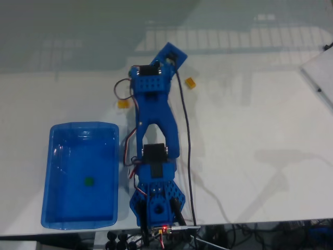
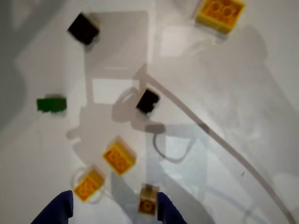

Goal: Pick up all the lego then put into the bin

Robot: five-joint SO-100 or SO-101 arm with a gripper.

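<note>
No readable text, label, brand, number or sign appears on anything.

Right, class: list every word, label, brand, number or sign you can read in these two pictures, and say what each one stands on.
None can be read.
The yellow lego bricks show only plain studs in the wrist view.
The bin and the blue arm in the fixed view carry no visible lettering.
Any print on the board at the arm's base is too small to read.
</note>
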